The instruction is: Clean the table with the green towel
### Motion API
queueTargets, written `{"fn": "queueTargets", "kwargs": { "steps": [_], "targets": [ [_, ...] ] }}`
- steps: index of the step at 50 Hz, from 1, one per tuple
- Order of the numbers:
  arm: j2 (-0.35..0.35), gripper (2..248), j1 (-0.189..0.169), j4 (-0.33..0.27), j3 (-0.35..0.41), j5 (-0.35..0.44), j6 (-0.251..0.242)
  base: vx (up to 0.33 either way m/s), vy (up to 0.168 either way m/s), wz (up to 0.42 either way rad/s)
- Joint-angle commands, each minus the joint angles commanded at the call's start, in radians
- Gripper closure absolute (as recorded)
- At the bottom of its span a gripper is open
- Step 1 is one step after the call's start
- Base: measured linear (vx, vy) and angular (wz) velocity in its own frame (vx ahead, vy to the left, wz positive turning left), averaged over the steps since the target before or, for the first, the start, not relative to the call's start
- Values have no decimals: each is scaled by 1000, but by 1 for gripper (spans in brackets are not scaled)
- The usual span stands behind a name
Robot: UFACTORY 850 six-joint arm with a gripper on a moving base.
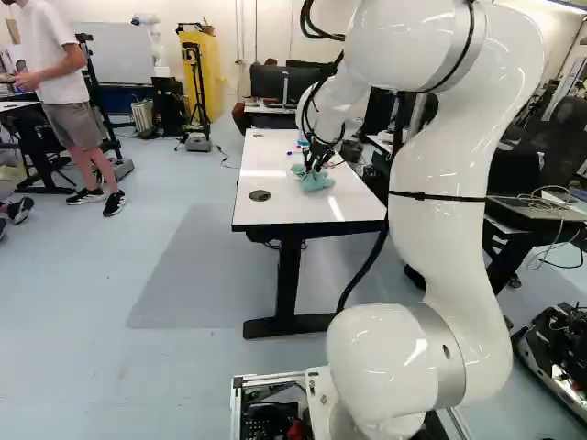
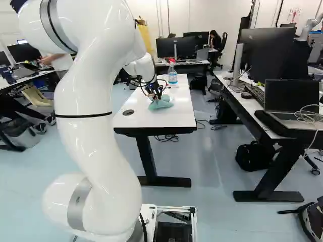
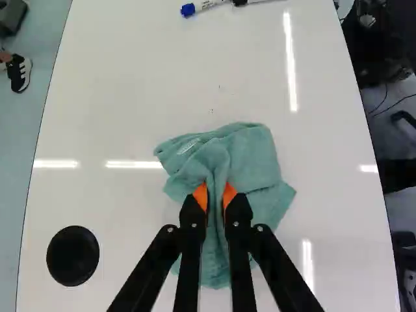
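White jointed arm (image 2: 96, 116) reaches out over a long rectangular white-topped desk with black legs (image 3: 123, 91), and the black two-finger end effector (image 2: 156, 94) is low over the top. In the wrist view the end effector (image 3: 216, 196) is gripping: fingers close together, a raised fold of the soft green cloth towel (image 3: 244, 153) pinched between the orange pads (image 3: 200, 197). Towel lies crumpled on the desk, spread ahead of, under and to both sides of the fingers, with a small pale label (image 3: 188, 147) showing on it. Flat round black disc (image 3: 73, 256) in the desk top, beside the end effector and apart from the towel; the left base view puts it left of the towel, closer to the base. Ahead of the towel, a couple of tiny dark specks (image 3: 219, 86) on the white surface. Farther ahead, a white marker with a blue cap (image 3: 195, 8) lies on the desk, a black-capped end right next to it. Clear spray bottle with blue liquid (image 2: 172, 77) upright beyond the towel in the right base view. At the right of that view, an open dark-screened laptop (image 2: 291, 97) on another desk, black backpack (image 2: 252, 156) on the floor by it.
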Motion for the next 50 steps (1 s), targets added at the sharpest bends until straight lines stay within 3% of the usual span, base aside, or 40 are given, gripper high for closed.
{"fn": "queueTargets", "kwargs": {
  "steps": [19, 50],
  "targets": [
    [51, 202, -6, 0, 64, 0, 0, 0, 0, 0],
    [51, 202, -5, 0, 64, 0, 0, 0, 0, 0]
  ]
}}
